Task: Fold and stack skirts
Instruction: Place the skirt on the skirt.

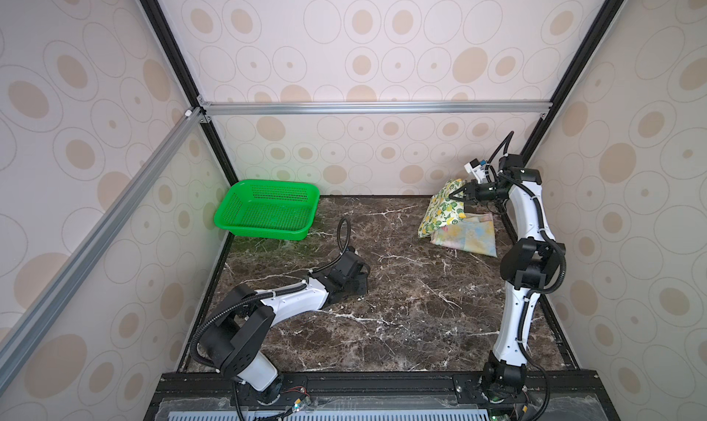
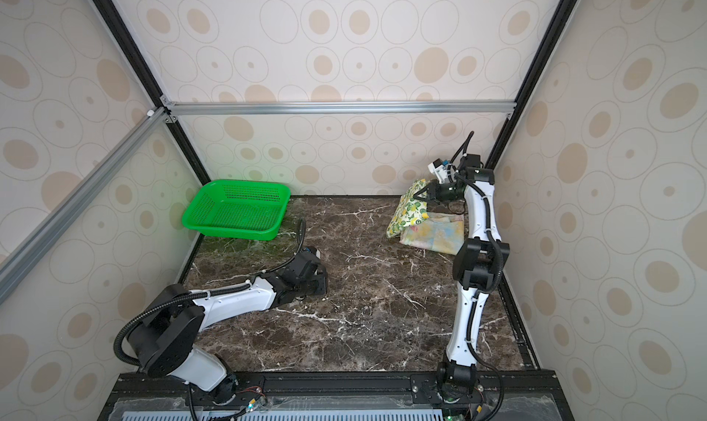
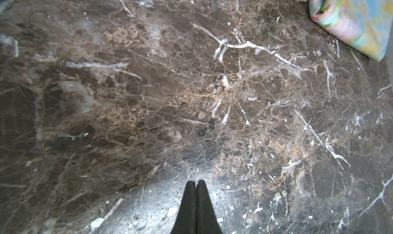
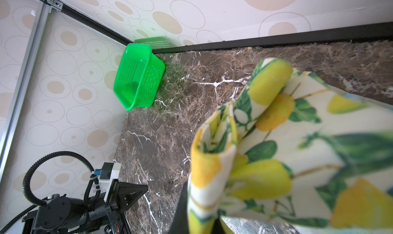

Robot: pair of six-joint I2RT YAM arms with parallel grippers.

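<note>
The cream lemon-print skirt point(image 1: 442, 210) point(image 2: 411, 208) point(image 4: 276, 150) hangs lifted at the back right, its lower end on the table. My right gripper point(image 1: 457, 194) point(image 2: 422, 193) point(image 4: 197, 220) is shut on its upper edge. Under and beside it lies the pastel blue-yellow skirt point(image 1: 468, 235) point(image 2: 436, 235) point(image 3: 353, 20), folded flat. My left gripper point(image 1: 361, 285) point(image 2: 319, 283) point(image 3: 195, 185) rests low over bare marble at mid-table, shut with nothing in it.
A green perforated basket point(image 1: 267, 208) point(image 2: 237, 208) point(image 4: 136, 77) stands at the back left corner against the wall. Patterned walls and a black frame enclose the dark marble table point(image 1: 401, 304). The right arm's links rise along the right edge.
</note>
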